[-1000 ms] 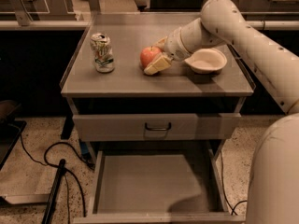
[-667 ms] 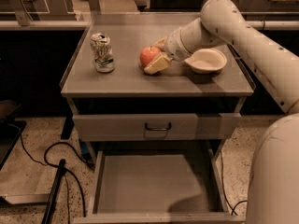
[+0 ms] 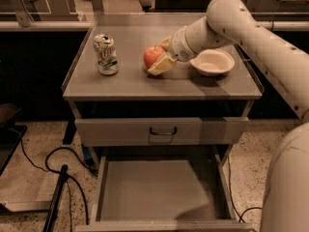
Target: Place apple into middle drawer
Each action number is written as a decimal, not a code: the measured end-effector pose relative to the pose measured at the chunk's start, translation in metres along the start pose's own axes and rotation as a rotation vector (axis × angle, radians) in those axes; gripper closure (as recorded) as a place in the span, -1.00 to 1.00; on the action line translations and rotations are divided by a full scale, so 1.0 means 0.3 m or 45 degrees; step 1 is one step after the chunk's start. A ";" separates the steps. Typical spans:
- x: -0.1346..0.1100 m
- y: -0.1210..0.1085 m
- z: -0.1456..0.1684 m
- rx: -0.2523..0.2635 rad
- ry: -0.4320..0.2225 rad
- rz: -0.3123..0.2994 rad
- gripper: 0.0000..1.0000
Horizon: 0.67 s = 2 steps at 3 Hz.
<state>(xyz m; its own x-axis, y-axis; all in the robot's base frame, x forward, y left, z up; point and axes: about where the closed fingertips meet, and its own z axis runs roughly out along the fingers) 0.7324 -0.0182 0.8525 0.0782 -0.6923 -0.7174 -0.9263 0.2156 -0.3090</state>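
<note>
The red apple (image 3: 150, 56) sits on the grey cabinet top (image 3: 120, 83), near the centre. My gripper (image 3: 158, 57) reaches in from the right at tabletop height, its cream fingers (image 3: 161, 65) in front of and behind the apple, shut on it. The middle drawer (image 3: 159, 190) is pulled out below, wide and shallow with a bare grey floor. Nothing lies in it.
A soda can (image 3: 106, 54) stands left of the apple. A cream bowl (image 3: 212, 62) sits right of it, under my arm. A shut drawer with a dark loop handle (image 3: 162, 130) lies above the open one. Black cables (image 3: 48, 178) run across the floor at the left.
</note>
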 end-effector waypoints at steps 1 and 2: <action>-0.057 0.028 -0.078 0.100 -0.003 -0.026 1.00; -0.065 0.179 -0.131 0.185 0.027 -0.020 1.00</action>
<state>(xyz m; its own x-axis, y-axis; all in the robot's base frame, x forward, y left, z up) 0.6668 -0.0201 0.8745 0.0830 -0.7102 -0.6991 -0.8619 0.3010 -0.4081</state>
